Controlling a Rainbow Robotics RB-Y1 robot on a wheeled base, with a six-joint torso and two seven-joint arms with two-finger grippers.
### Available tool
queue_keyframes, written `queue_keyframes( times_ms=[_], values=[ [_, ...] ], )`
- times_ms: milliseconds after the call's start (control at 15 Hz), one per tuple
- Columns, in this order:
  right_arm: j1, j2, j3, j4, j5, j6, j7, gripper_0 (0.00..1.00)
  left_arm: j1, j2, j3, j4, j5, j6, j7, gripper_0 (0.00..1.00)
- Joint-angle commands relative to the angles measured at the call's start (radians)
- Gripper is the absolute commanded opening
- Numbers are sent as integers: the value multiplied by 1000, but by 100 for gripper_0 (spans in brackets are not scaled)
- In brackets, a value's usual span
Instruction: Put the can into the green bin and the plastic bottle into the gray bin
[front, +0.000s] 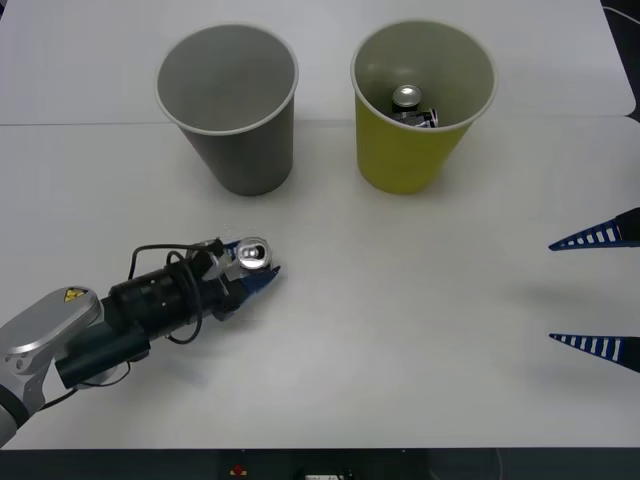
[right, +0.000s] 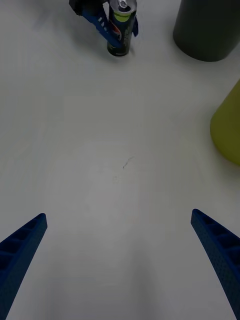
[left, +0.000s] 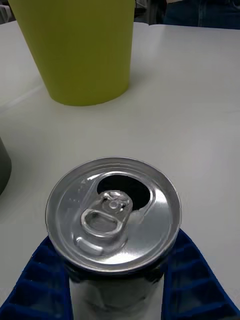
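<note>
Can (front: 254, 254) stands upright between my left gripper's (front: 262, 272) closed fingers, on the table; green bin (front: 412, 150) lies ahead and to the right. My right gripper (front: 597, 290) waits wide open.

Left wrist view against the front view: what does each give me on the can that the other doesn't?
Left wrist alone: the can close up, its mouth already open, pull-tab intact, blue fingers on either side of its body.

Front alone: a second can already inside the green bin, the gray bin looking empty, and the right gripper open and idle near the table edge.

Both: the left gripper shut on the can, which stands upright on the table, short of the green bin.
</note>
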Motion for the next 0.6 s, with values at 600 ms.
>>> queue_keyframes(
  times_ms=[600],
  values=[
    [0,0,0,0,0,0,0,100,26,20,3,-86,-39,-15,95,0]
  ],
)
